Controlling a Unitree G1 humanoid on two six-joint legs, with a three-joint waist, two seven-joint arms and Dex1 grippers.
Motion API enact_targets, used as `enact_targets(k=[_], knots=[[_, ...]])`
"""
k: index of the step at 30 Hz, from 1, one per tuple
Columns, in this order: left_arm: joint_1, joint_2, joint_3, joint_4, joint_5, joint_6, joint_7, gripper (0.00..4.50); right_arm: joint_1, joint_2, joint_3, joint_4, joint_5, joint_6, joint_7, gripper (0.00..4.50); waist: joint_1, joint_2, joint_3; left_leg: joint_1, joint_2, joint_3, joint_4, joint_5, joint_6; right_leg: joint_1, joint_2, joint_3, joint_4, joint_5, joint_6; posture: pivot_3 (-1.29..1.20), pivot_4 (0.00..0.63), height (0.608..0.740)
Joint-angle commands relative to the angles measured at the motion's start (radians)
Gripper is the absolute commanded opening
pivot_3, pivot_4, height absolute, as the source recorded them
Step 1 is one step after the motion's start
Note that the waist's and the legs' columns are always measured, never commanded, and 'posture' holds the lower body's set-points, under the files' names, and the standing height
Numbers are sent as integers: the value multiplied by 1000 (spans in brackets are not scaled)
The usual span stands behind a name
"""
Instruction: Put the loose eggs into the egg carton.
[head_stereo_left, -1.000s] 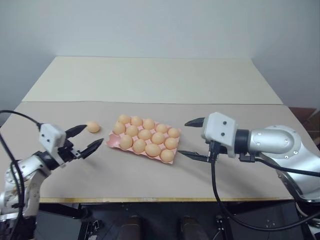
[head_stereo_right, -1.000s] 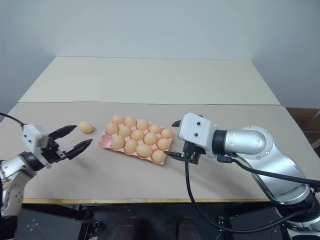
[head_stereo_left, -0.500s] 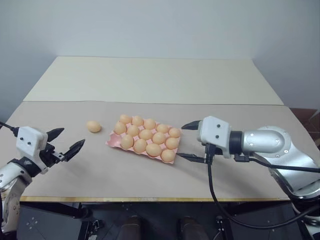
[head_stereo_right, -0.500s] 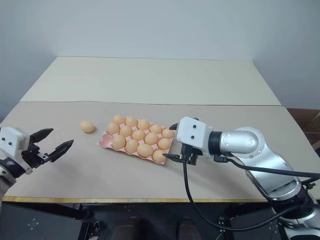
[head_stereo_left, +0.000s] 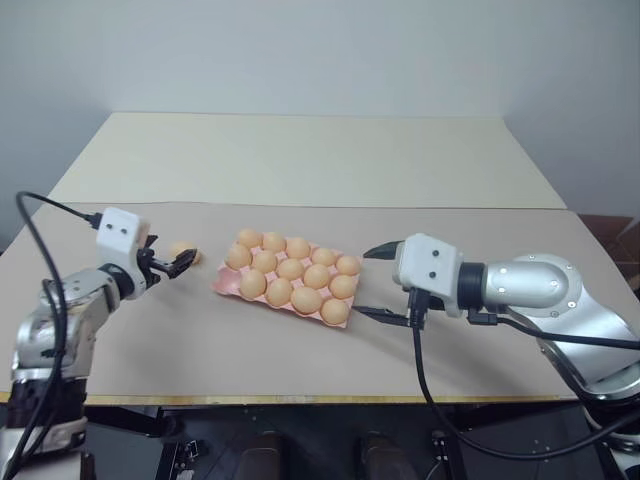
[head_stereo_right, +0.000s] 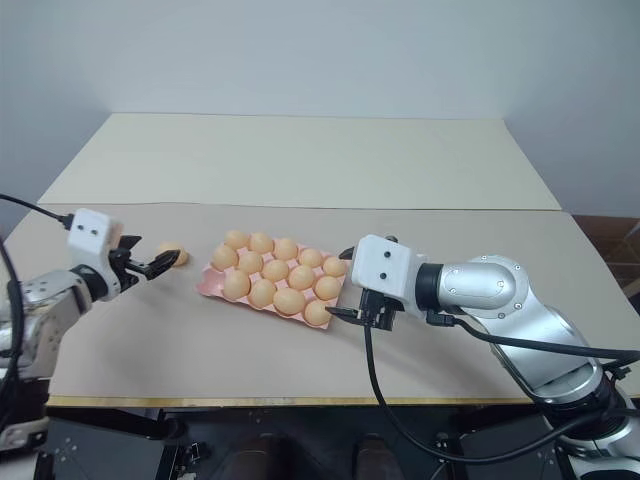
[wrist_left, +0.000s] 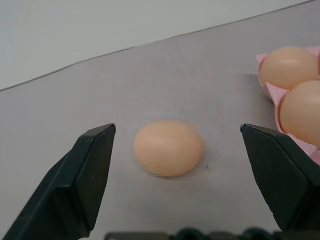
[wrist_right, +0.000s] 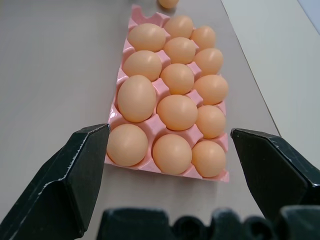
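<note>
Left claw (wrist_left: 175, 165) gapes around loose egg (wrist_left: 168, 147) beside egg carton (head_stereo_left: 225, 284).

A lab-like test space: bare beige table (head_stereo_left: 300, 160) against a plain white wall (head_stereo_left: 320, 50).

The two head views look forward and down from above the near edge of the table (head_stereo_left: 300, 170), taking in both arms and the whole work area; they sit side by side, so the same scene is offset slightly sideways between them. The left wrist view looks low and close along the left gripper (wrist_left: 180, 170) at the loose egg (wrist_left: 168, 147), with a corner of the egg carton (wrist_left: 272, 95) at its edge. The right wrist view looks along the right gripper (wrist_right: 170, 165) down the length of that carton from close by. All four views share the carton and the loose egg.
</note>
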Motion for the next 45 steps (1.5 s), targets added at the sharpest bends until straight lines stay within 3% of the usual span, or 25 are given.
enact_targets(k=[1,17,20,24,32,35,39,45], knots=[[-86,-32,-23,91,53,-47,40,4347,4,-8,-32,-45,1,18,-16,4500,1,0,0,0,0,0,0,0,0,0,0,0,0,0,0,0,150,740],[-207,-110,-90,416,169,-197,26,4347,38,-20,-38,-87,-4,63,-54,4500,1,0,0,-1,0,0,2,0,0,0,0,0,1,0,0,0,150,740],[-214,-108,-93,452,186,-214,35,3768,33,-17,-37,-88,-3,72,-61,4500,1,0,0,-1,0,0,2,0,0,0,0,0,1,0,0,0,150,740],[-214,-108,-102,465,205,-227,39,2595,31,-21,-35,-84,-7,73,-63,4500,-1,0,0,0,0,0,2,0,0,0,0,0,1,0,0,0,150,740],[-160,-83,-76,362,207,-295,24,2510,21,-15,-27,-77,-14,73,-68,4500,-1,0,0,-1,0,0,2,0,0,0,0,0,1,0,0,0,150,740],[-104,-69,-11,237,132,-400,-56,2510,22,-15,-26,-79,-15,75,-72,4500,-1,0,0,-2,0,0,2,0,0,-1,0,0,1,0,0,0,150,740],[12,-41,3,92,20,-573,-309,2510,27,-20,-22,-80,-24,73,-79,4500,0,0,0,-2,1,0,2,0,0,-1,-2,0,1,0,0,0,150,740],[58,-23,-42,30,-8,-598,-454,2510,33,-24,-16,-84,-48,65,-84,4500,7,0,0,-1,0,0,2,0,0,1,-1,-1,1,0,0,0,150,740]])
